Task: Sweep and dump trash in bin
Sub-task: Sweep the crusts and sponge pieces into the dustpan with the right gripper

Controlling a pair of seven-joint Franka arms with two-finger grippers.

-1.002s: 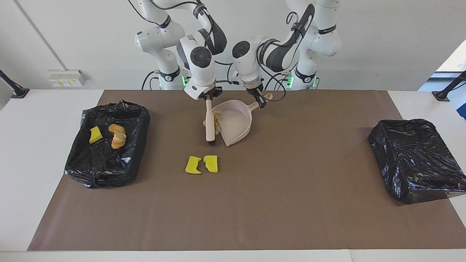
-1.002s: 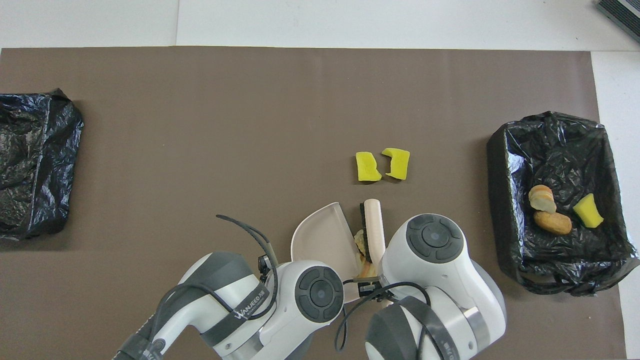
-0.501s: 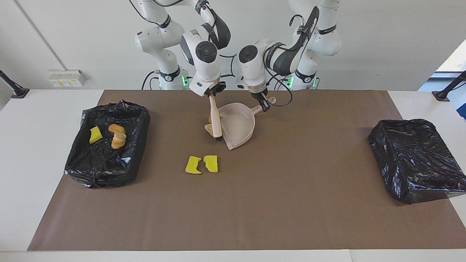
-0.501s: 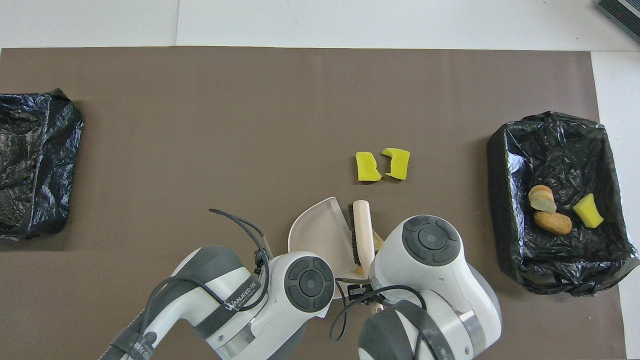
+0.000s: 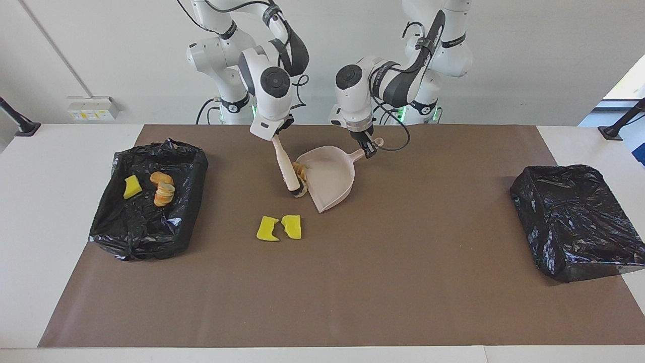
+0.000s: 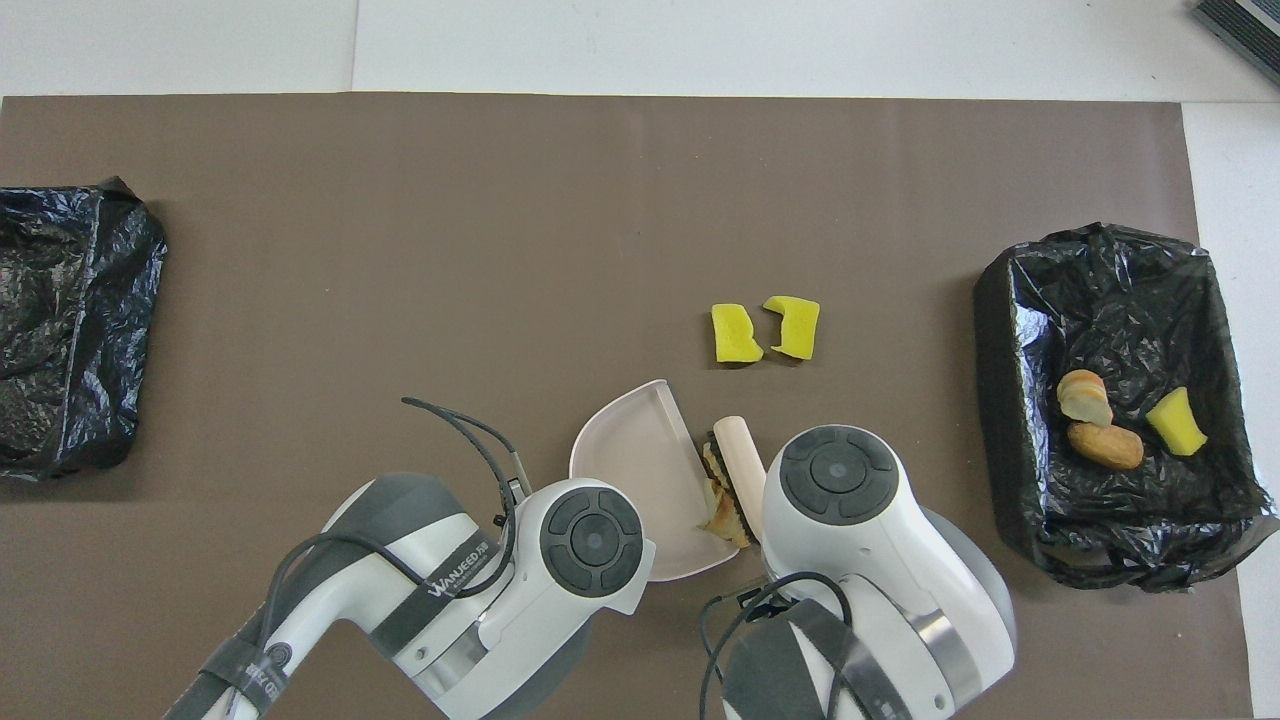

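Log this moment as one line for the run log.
right gripper: shut on brush | left gripper: shut on dustpan handle | bread chunks: at dustpan mouth | two yellow chunks: unswept

Probably a robotics lab: two arms bolted at a papered table.

In the overhead view both grippers hide under their own wrists; the black bin at nine o'clock is cut off.

A brown mat is covering most of the white counter. A white socket box is sitting on the wall (low, near the counter's edge), and a black clamp foot is gripping each end.
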